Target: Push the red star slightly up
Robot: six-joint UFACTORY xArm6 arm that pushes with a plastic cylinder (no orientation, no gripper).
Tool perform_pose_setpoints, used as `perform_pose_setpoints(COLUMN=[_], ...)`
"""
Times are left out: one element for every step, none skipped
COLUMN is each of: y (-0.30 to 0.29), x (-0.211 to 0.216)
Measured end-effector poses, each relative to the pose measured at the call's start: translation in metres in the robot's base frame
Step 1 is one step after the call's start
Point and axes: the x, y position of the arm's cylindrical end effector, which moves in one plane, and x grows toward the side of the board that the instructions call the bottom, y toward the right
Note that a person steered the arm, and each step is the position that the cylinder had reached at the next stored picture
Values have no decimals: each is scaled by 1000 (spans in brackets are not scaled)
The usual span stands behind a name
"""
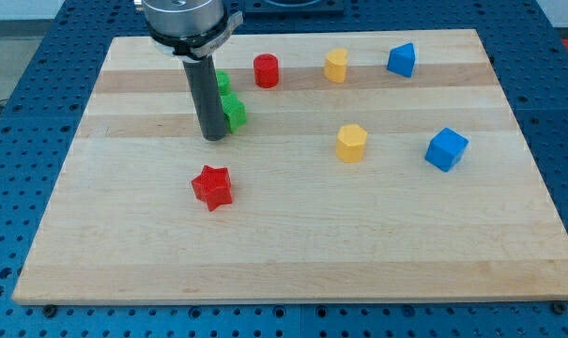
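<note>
Red star (211, 187) on wooden board (293, 253), my tip (213, 137) above the star toward the view's top, apart from it, no claw, bare rod gripping nothing, green block (234, 113) beside the tip, red cylinder (266, 71) farther up

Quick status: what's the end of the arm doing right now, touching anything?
My tip: no gripper, holds nothing; above the red star, apart from it, beside a green block.

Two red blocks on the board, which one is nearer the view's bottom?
The red star-shaped block, lying below my tip. The red cylinder block stands near the view's top, right of the rod.
</note>
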Motion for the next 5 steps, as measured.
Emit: perform_pose_setpoints(y=[-13,-24,-30,-26,4], x=[39,62,87,120,149])
